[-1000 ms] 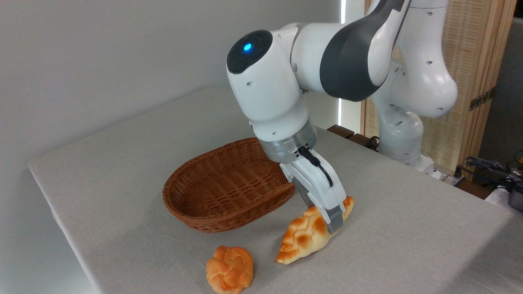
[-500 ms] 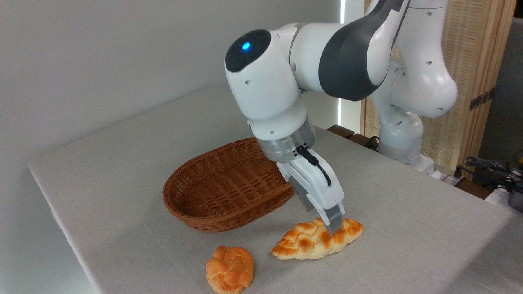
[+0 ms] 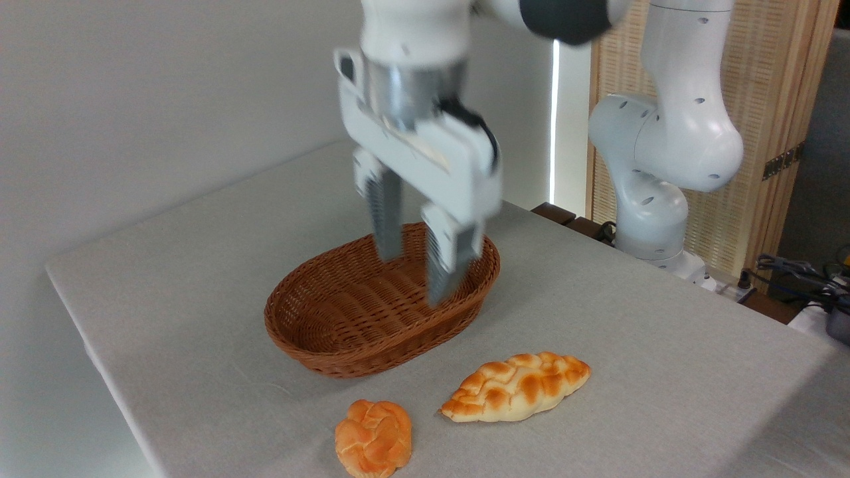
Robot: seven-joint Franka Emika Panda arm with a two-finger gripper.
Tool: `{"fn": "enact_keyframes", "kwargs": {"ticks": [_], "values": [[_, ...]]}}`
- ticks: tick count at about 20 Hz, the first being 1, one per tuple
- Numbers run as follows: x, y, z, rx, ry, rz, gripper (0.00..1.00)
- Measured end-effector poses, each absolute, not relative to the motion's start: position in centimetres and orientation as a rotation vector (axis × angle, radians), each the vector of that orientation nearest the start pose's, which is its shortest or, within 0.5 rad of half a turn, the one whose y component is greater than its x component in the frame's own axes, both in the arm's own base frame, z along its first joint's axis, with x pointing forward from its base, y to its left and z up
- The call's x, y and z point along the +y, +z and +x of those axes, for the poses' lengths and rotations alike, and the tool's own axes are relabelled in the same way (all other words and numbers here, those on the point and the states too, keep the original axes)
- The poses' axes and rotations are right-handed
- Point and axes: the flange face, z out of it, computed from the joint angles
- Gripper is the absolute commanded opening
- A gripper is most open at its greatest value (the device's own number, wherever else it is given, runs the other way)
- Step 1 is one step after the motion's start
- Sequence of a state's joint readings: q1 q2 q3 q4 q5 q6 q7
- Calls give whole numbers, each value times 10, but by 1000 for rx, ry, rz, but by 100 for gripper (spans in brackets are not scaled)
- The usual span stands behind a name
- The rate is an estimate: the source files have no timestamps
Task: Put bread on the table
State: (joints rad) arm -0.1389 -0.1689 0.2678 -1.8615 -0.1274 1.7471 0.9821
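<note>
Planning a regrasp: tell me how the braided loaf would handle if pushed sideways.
The bread lies flat and long on the table, so it would probably slide or pivot rather than roll. Its pointed ends suggest an off-centre push would spin it. The cloth-like top may add drag.

A brown oval wicker basket (image 3: 372,312) sits with nothing in it. In front of the basket, nearer the camera, lies a small round knotted orange bun (image 3: 373,438), apart from the rim. Well to the right of the basket stands a slatted wooden screen (image 3: 773,133), and low beside it what looks like a tangle of cables (image 3: 793,272), too dim to make out.
</note>
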Motion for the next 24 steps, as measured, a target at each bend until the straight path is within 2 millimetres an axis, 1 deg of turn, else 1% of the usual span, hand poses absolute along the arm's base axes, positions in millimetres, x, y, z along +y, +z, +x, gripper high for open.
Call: {"fn": "enact_keyframes", "kwargs": {"ticks": [2, 4, 7, 9, 11, 13, 15, 19, 24], "values": [[31, 623, 516, 1290, -291, -2950, 100], [10, 642, 519, 1251, -330, -2944, 100], [-10, 650, 525, 1216, -311, -2958, 100], [-17, 645, 534, 1186, -242, -2994, 100], [-23, 636, 547, 1169, -186, -3017, 100], [-25, 628, 557, 1169, -158, -3024, 100], [-22, 624, 562, 1159, -148, -3030, 100], [-16, 625, 562, 1144, -135, -3018, 100], [-14, 626, 562, 1139, -122, -3003, 100]]}}
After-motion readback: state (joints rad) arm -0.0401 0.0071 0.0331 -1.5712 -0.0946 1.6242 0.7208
